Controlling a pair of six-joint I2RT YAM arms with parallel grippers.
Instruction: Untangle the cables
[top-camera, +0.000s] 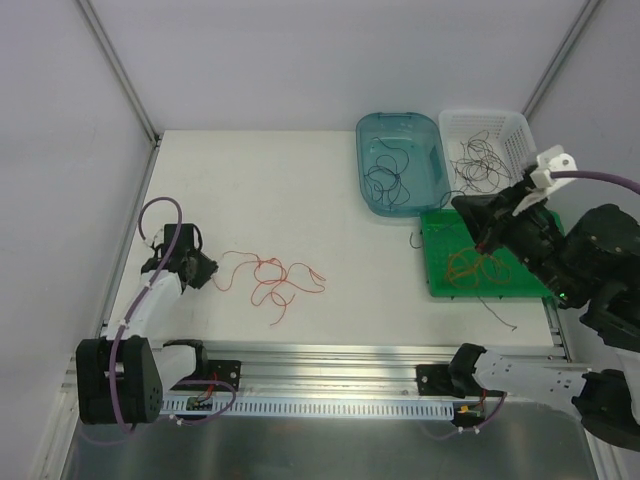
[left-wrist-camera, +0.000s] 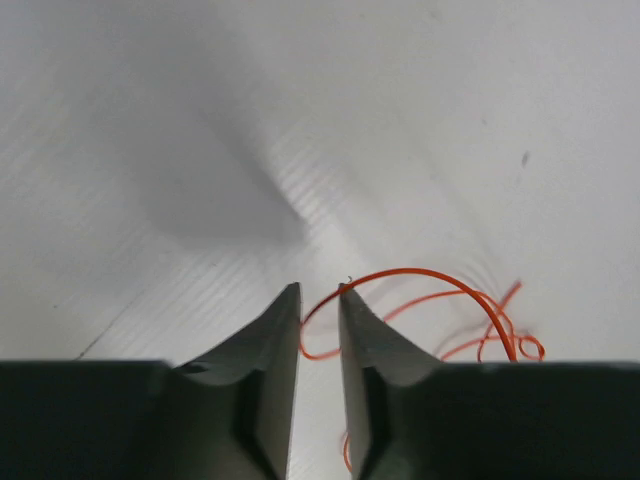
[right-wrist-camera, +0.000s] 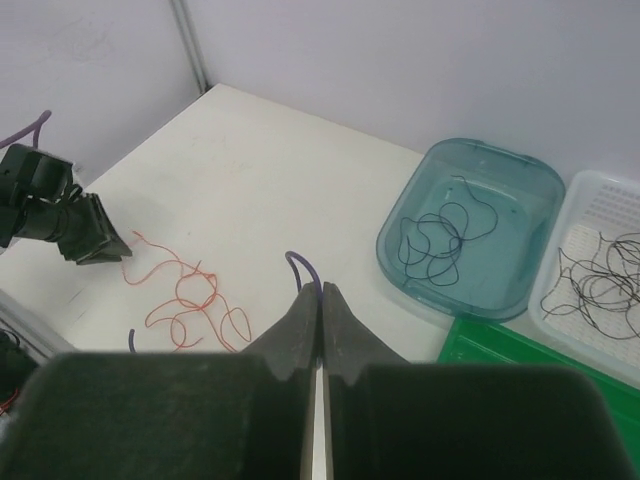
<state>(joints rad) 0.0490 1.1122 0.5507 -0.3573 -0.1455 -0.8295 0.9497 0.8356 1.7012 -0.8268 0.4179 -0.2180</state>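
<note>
On the white table (top-camera: 280, 190), the left arm reaches low at left, the left gripper (left-wrist-camera: 320, 292) slightly parted with the orange cable (left-wrist-camera: 430, 275) between its jaws. The right gripper (right-wrist-camera: 320, 288), raised over the green tray (top-camera: 440, 285), pinches a purple cable (right-wrist-camera: 297, 262).

Right wrist view: the purple wire (right-wrist-camera: 297, 262) shows only a short hook above the right gripper (right-wrist-camera: 321, 290); the rest is hidden behind the fingers. Green tray (right-wrist-camera: 540, 360) and white basket (right-wrist-camera: 583, 232) are cut off at the frame edge. Left wrist view: the orange wire (left-wrist-camera: 420, 273) disappears behind the left gripper (left-wrist-camera: 320, 290).
</note>
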